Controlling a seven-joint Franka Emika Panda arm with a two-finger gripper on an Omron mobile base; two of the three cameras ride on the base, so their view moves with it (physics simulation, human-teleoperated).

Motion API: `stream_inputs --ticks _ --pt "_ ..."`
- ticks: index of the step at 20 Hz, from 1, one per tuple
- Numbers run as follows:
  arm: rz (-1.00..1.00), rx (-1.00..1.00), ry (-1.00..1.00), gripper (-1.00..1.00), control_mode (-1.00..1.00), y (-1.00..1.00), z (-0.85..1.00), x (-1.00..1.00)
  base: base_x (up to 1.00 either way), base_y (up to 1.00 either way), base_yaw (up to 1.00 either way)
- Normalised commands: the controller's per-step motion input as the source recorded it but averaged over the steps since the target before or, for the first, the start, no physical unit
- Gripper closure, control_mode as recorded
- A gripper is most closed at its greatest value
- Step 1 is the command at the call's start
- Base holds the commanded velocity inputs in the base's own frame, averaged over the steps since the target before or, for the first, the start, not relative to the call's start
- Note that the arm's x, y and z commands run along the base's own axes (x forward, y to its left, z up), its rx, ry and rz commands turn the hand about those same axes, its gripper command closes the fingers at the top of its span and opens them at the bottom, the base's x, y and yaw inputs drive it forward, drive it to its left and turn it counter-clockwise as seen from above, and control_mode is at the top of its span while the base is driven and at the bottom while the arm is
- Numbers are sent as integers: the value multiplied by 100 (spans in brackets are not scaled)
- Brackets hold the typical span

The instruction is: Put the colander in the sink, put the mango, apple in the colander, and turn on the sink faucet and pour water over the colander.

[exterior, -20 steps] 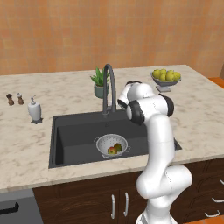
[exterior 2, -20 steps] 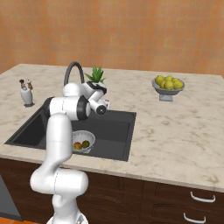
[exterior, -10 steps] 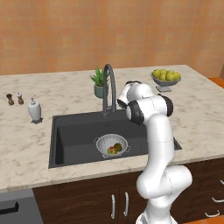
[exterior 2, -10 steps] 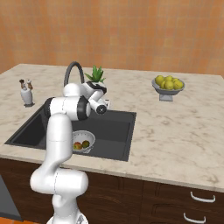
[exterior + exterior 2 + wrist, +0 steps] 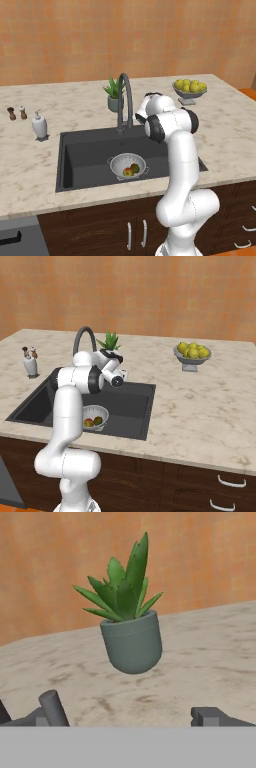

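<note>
2 base views flank the sink (image 5: 80, 150) | hand view close on potted plant (image 5: 131, 637)

The colander (image 5: 127, 165) sits inside the dark sink (image 5: 85, 155), near its front wall, and holds the apple (image 5: 128, 172) and the mango (image 5: 135, 168) side by side. The sink faucet (image 5: 125, 100) arches over the back edge of the basin, with a potted plant (image 5: 115, 95) just behind it on the table (image 5: 30, 165). A soap dispenser (image 5: 39, 125) stands left of the sink, and a fruit bowl (image 5: 189, 90) far right.
</note>
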Motion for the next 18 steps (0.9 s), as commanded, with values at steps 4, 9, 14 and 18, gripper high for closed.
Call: stream_inputs --ticks 4,9,14,18 --pt "0 0 0 -100 -100 -47 0 0 0 0 0" --pt "-2 0 0 -100 -100 -77 0 0 0 0 0" --pt "-2 0 0 -100 -100 -88 0 0 0 0 0" --pt "-2 0 0 -100 -100 -88 0 0 0 0 0"
